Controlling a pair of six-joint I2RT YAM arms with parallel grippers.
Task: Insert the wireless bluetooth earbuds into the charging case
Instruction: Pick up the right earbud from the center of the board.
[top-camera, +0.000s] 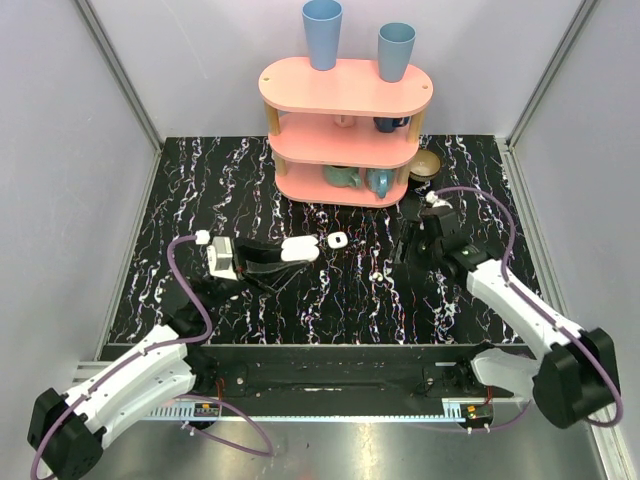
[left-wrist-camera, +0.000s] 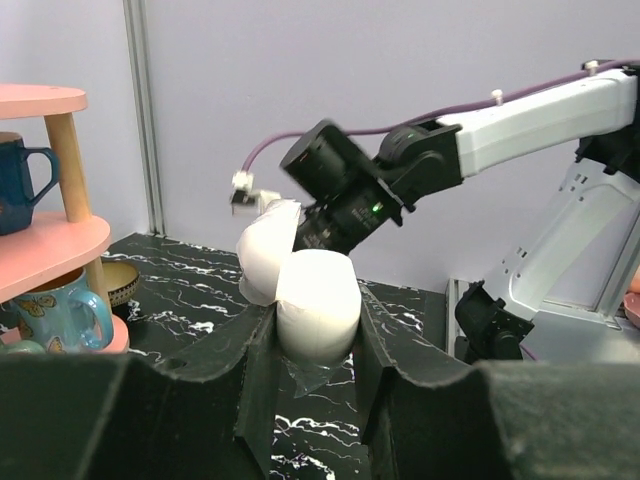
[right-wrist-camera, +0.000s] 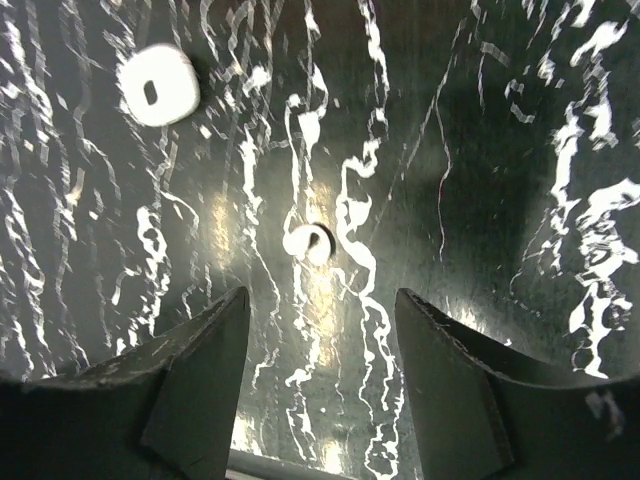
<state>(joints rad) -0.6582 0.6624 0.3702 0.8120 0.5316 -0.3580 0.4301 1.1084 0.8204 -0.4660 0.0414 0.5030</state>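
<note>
The white glossy charging case (left-wrist-camera: 318, 300) sits between the black fingers of my left gripper (left-wrist-camera: 315, 325), which is shut on it. Its lid (left-wrist-camera: 265, 250) stands open and tilts to the left. From above, the case (top-camera: 298, 250) hangs just over the black marbled table, left of centre. A flat white piece with a small dark slot lies on the table right beside it and shows again at the upper left of the right wrist view. A small earbud (right-wrist-camera: 308, 243) lies just ahead of my right gripper (right-wrist-camera: 320, 305), which is open with nothing between its fingers.
A pink three-tier shelf (top-camera: 345, 85) stands at the back with two blue cups (top-camera: 322, 33) on top and mugs on the lower tiers. A brown bowl (top-camera: 427, 165) sits right of it. Grey walls close the sides.
</note>
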